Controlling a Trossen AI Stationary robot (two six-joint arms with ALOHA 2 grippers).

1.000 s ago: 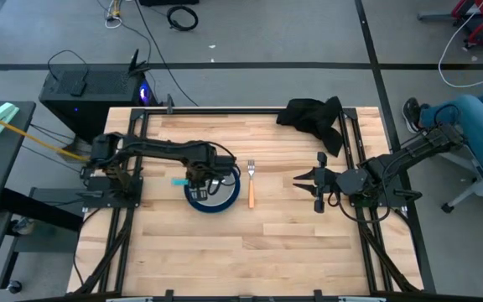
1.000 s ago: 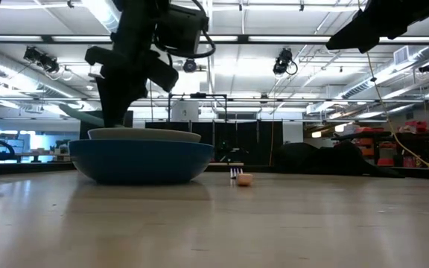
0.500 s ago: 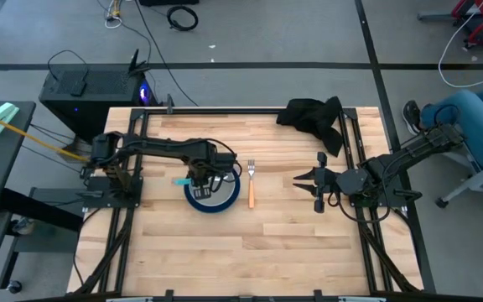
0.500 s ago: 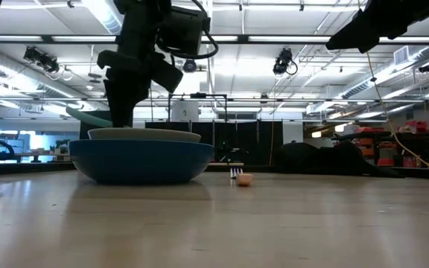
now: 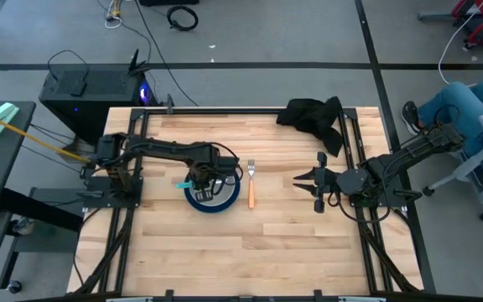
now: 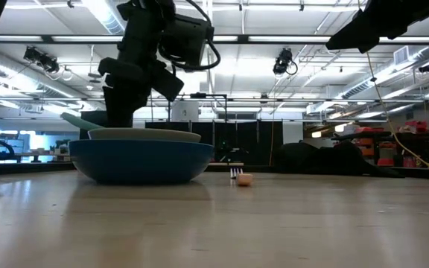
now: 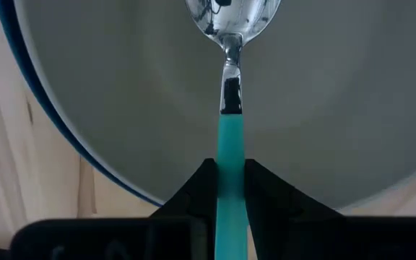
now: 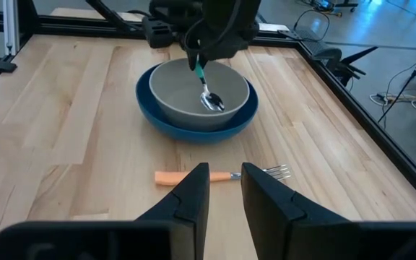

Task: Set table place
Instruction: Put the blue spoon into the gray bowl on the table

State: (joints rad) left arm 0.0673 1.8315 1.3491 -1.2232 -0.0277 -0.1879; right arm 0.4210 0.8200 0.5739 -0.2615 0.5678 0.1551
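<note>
A pale grey bowl [image 5: 218,192] sits inside a round blue bowl [image 5: 198,201] left of the table's middle. The blue bowl rests on the wooden table [image 5: 267,252]. My left gripper [image 5: 201,178] stands over the bowl's left rim, pointing down and shut on the teal-handled spoon [image 8: 206,88]. The spoon's metal head [image 7: 230,16] is down inside the bowl. The orange-handled fork [image 5: 251,190] lies flat on the table just right of the blue bowl. My right gripper [image 5: 296,178] waits open, above the table right of the fork. My left gripper pinches the spoon's teal handle [image 7: 230,155] between its two fingers, coming from above and lying across it. The spoon slants, with the handle's free end [image 6: 71,119] out past the bowl's left rim and the head low in the bowl. Whether the head touches the bowl, I cannot tell.
A black cloth [image 5: 313,114] lies at the table's far right corner. A person [image 5: 468,117] sits on a chair beyond the right edge. Bare planks fill the near half of the table [image 5: 250,260].
My left gripper has sunk a little toward the bowl with the spoon and rolled slightly. The handle's free end now sits lower, near the bowl's rim.
</note>
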